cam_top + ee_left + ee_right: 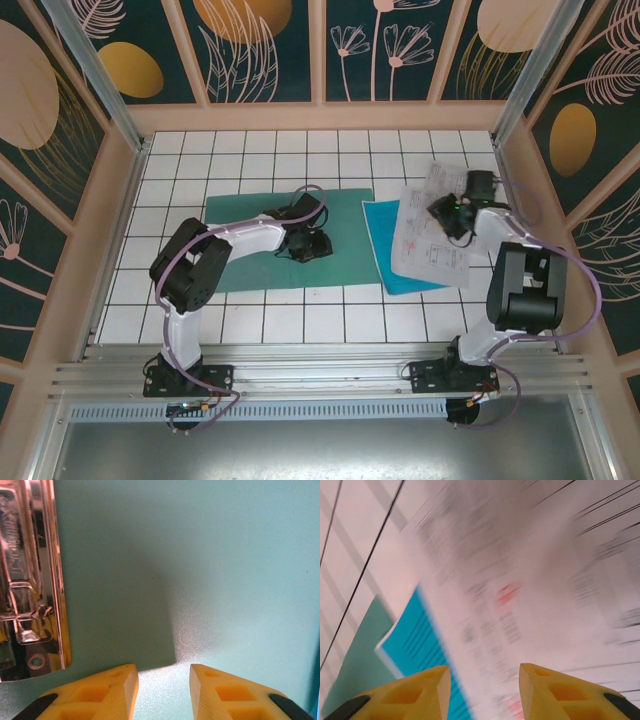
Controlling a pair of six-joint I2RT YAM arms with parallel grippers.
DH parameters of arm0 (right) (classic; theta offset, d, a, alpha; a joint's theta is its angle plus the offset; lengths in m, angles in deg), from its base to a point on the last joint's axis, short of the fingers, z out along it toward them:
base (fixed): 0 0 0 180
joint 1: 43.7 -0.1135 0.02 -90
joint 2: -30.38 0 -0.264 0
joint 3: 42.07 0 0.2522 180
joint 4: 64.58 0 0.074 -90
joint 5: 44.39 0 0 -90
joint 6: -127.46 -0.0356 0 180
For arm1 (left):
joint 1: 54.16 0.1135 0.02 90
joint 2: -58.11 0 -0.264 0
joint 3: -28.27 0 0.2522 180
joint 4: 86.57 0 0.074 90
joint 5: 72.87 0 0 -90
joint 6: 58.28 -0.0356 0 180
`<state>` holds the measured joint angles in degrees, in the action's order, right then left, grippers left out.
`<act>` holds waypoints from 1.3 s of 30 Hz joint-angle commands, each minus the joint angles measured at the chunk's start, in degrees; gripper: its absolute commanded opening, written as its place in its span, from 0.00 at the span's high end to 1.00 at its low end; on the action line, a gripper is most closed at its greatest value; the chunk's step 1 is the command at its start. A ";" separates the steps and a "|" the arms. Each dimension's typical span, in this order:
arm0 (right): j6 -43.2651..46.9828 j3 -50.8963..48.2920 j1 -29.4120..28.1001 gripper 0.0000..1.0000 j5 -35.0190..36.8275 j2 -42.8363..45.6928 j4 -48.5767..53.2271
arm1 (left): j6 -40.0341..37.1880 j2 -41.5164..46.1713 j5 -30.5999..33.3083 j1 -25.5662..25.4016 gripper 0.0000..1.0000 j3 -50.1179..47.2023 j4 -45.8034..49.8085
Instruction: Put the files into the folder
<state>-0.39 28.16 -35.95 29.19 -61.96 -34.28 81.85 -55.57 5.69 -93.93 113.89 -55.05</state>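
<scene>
Two grippers are shown above a white tiled table. The folder is laid open and flat on the left half of the table, with its dark green inner face turned upward. The left gripper is held low over that face, with the metal clip seen to its left in the wrist view. Its yellow fingers are parted by a moderate gap and nothing is gripped between them. The files are placed to the right of the folder. White printed sheets are stacked askew upon a cyan-blue sheet, whose left edge is set just beside the folder's right edge. The right gripper is positioned over the white printed sheets with its fingers likewise parted and nothing clasped. Though the right wrist view is blurred, the right gripper is held clear above the paper.
</scene>
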 commanded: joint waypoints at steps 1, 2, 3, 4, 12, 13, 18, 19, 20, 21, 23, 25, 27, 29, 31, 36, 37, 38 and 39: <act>0.24 -1.67 5.40 0.58 1.90 -2.25 2.35 | -1.96 -3.40 0.59 -0.80 0.65 0.67 1.62; 0.32 -1.57 6.55 0.58 1.79 -3.42 2.12 | -2.25 -3.62 0.55 -0.84 0.66 0.95 1.71; 0.58 -1.33 7.23 0.58 2.00 -4.75 1.89 | -2.45 -3.97 0.61 -0.94 0.66 1.25 1.75; 0.96 -1.07 7.61 0.58 2.33 -6.10 1.62 | -2.69 -4.11 0.63 -1.04 0.66 1.56 1.83; 1.89 -2.63 7.06 0.59 1.92 -11.74 0.54 | -4.88 -4.28 2.63 -1.28 0.67 2.42 2.93; 1.99 -2.91 6.68 0.59 1.84 -11.93 0.43 | -5.10 -4.05 2.95 -1.23 0.66 2.34 3.13; 1.70 -4.27 3.03 0.59 1.49 -12.82 0.19 | -6.08 -2.87 4.53 -1.27 0.67 2.06 4.34; 1.25 -4.59 2.50 0.59 1.44 -12.63 -0.06 | -6.10 -2.66 4.71 -1.22 0.67 2.00 4.43; 0.54 -4.97 1.83 0.59 1.40 -12.48 -0.42 | -6.10 -2.51 4.76 -1.19 0.67 1.97 4.48; -0.10 -5.29 1.34 0.59 1.18 -12.21 -0.90 | -6.10 -2.25 4.81 -1.27 0.66 1.97 4.48; -1.06 -5.51 0.40 0.59 0.96 -12.03 -1.31 | -6.01 -1.91 5.06 -1.26 0.66 1.89 4.39; -1.75 -5.32 -0.84 0.59 0.70 -12.32 -1.49 | -5.97 -1.84 4.97 -1.27 0.66 2.05 4.30; -2.56 -5.08 -1.97 0.59 0.37 -12.65 -1.73 | -5.92 -1.79 4.90 -1.27 0.66 2.30 4.24; -3.44 -5.44 -2.76 0.59 0.09 -12.77 -2.24 | -5.92 -1.66 4.94 -1.25 0.66 2.58 4.21; -4.63 -6.13 -3.30 0.59 -0.61 -12.55 -3.03 | -5.92 -1.46 4.70 -1.25 0.66 2.52 3.96; -8.68 -9.01 -4.06 0.59 -3.48 -11.23 -6.60 | -5.81 -1.02 4.67 -1.28 0.66 2.08 3.52; -9.54 -9.35 -4.35 0.59 -4.01 -10.99 -7.14 | -5.73 -0.86 4.60 -1.27 0.66 2.06 3.43; -10.17 -9.40 -4.68 0.59 -4.41 -10.94 -7.49 | -5.62 -0.79 4.54 -1.21 0.65 2.06 3.36; -10.79 -9.42 -5.15 0.59 -4.81 -10.84 -7.72 | -5.56 -0.56 4.56 -1.20 0.65 2.06 3.34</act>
<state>-7.67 22.25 -39.25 25.95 -70.61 -48.05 76.93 -57.17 8.16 -95.22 116.45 -54.76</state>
